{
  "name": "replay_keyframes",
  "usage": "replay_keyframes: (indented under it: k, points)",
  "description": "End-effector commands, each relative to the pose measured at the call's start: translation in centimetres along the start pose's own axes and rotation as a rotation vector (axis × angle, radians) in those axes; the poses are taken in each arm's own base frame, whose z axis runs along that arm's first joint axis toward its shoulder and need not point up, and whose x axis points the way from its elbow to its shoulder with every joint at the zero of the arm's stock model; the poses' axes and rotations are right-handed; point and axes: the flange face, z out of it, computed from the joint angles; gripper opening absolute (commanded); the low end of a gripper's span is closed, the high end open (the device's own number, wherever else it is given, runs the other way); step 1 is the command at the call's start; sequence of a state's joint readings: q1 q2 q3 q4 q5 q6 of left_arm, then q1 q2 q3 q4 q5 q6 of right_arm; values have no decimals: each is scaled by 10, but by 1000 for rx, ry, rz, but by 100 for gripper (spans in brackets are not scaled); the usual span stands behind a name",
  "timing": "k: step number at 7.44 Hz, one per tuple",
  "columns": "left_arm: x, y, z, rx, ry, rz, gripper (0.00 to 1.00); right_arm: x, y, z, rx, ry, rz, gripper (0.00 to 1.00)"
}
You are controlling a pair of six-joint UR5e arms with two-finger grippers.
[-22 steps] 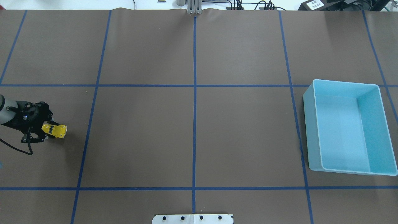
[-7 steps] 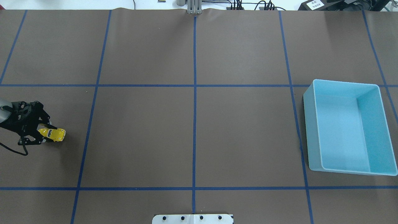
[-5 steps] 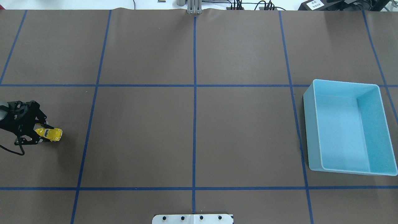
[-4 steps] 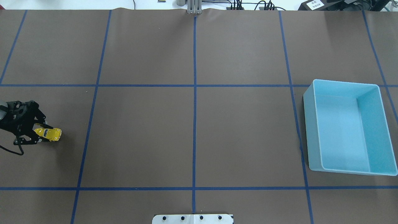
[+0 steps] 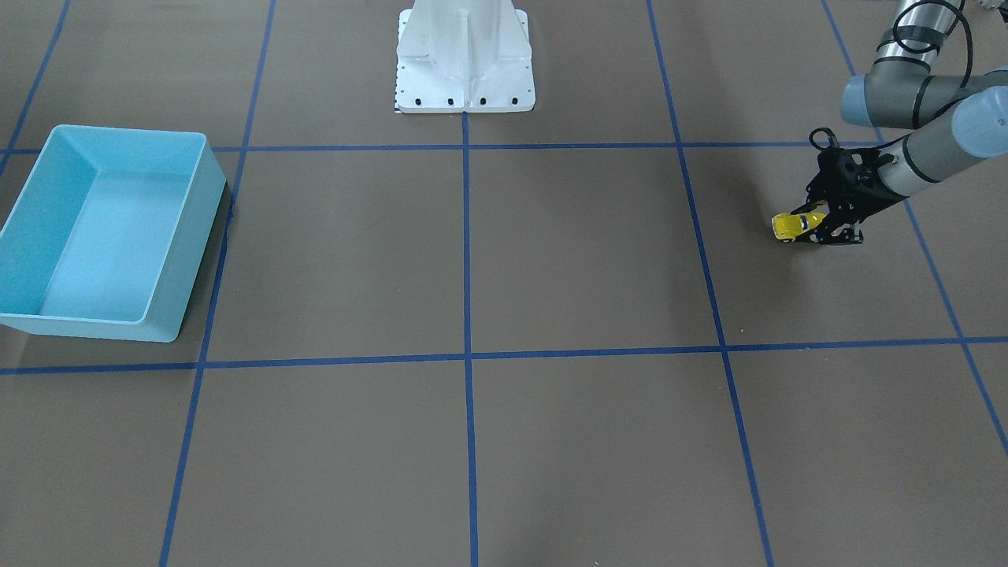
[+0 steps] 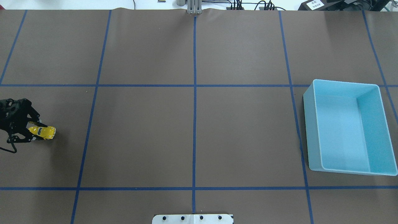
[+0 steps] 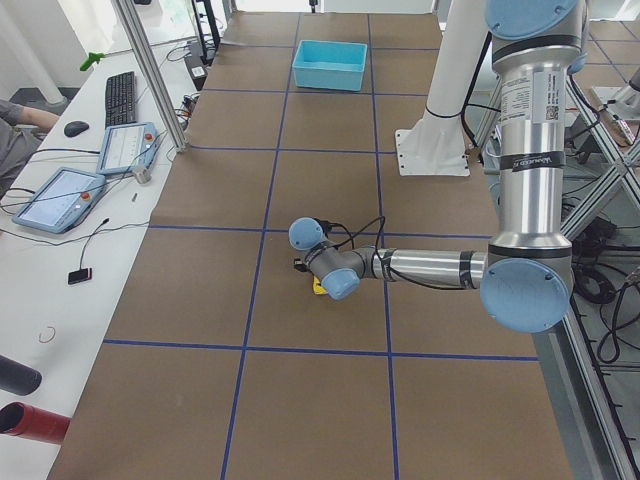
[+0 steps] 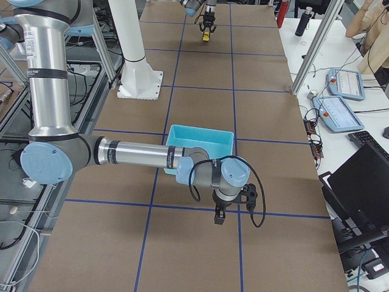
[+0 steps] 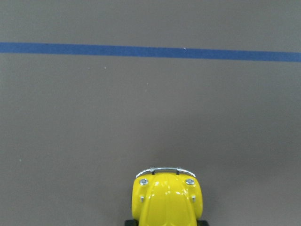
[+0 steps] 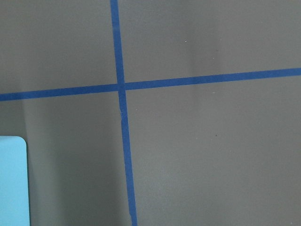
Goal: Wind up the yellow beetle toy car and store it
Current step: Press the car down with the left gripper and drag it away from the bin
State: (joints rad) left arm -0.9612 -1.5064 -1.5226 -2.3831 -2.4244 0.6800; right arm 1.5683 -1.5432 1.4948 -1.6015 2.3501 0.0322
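Observation:
The yellow beetle toy car [image 6: 44, 132] is at the far left of the table, nose pointing toward the table's middle. My left gripper [image 6: 33, 132] is shut on its rear half and holds it low at the brown mat. The car also shows in the front-facing view [image 5: 790, 224] and in the left wrist view [image 9: 167, 200], where only its bonnet shows. My right gripper [image 8: 219, 216] hangs over the mat just in front of the light blue bin [image 8: 200, 142]; it shows only in the exterior right view, and it is open.
The light blue bin [image 6: 308, 124] stands at the right of the table with nothing in it; its corner shows in the right wrist view [image 10: 11, 183]. The white robot base [image 5: 465, 55] is at the near middle edge. Blue tape lines grid the mat.
My left gripper has moved leftward and lower with the yellow car still in its grip, drawing the car backward toward the table's left edge. The bin has not moved.

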Motion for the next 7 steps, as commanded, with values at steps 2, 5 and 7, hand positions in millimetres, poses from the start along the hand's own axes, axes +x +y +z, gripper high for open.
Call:
replay_keyframes:
  k: [2, 5, 7]
  points:
    - [-4, 26, -1, -13, 2, 24, 0, 0, 0, 0, 0, 0, -3, 100]
    - [-9, 66, -9, -26, -4, 46, 0, -2, 0, 0, -1, 0, -6, 100]
    - [-11, 93, -12, -38, -6, 64, 0, -3, 0, 0, 0, 0, -7, 100]
